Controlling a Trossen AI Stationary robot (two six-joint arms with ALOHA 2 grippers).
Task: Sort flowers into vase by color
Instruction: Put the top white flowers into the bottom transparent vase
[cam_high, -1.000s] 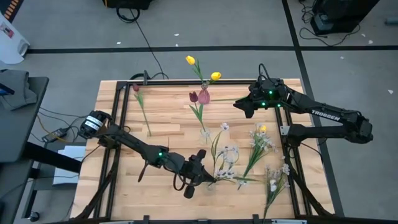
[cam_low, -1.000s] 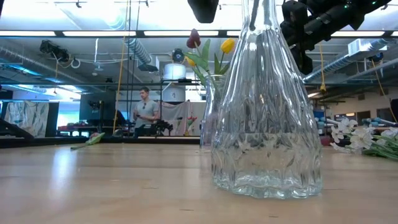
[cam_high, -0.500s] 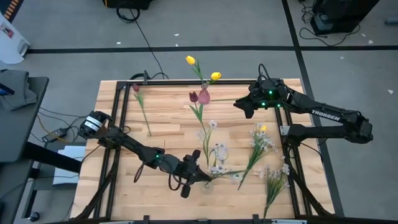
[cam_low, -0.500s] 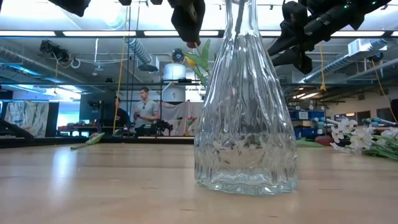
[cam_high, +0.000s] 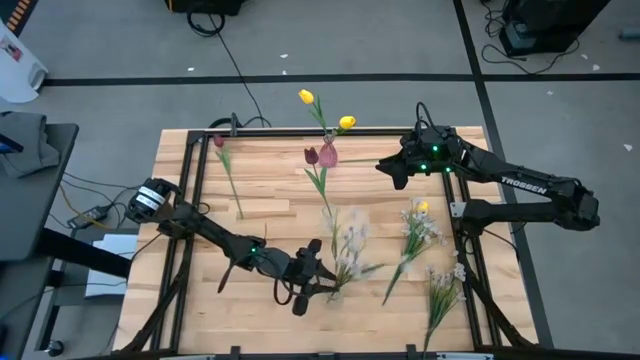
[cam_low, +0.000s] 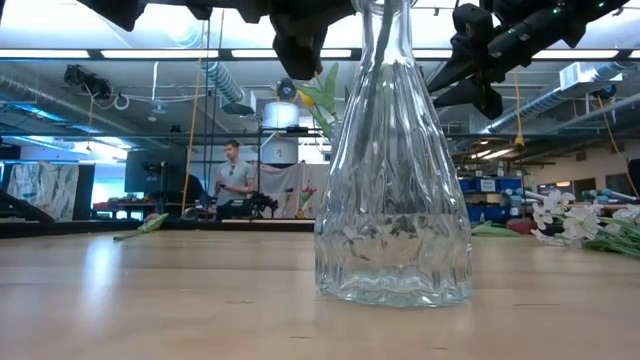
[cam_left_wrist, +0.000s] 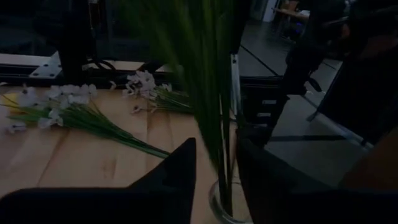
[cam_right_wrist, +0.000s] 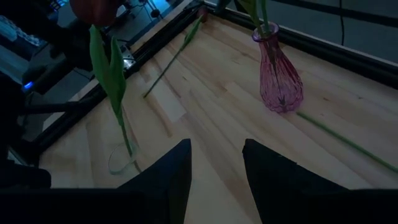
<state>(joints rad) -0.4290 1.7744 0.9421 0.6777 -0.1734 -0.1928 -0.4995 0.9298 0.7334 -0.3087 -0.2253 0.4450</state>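
White flowers stand with their stems in the clear vase near the counter's front, where we see the left end effector loosened around the stems, while the right end effector hangs open and empty at the back.

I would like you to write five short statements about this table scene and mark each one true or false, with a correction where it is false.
1. The left gripper is beside the clear glass vase near the table's front edge. True.
2. White blossom stems stand in that clear vase. True.
3. The pink vase lies tipped over on the table. False: it stands upright.
4. The right gripper holds a yellow tulip. False: its fingers are apart and hold nothing.
5. A single dark red tulip lies flat on the table's left part. True.
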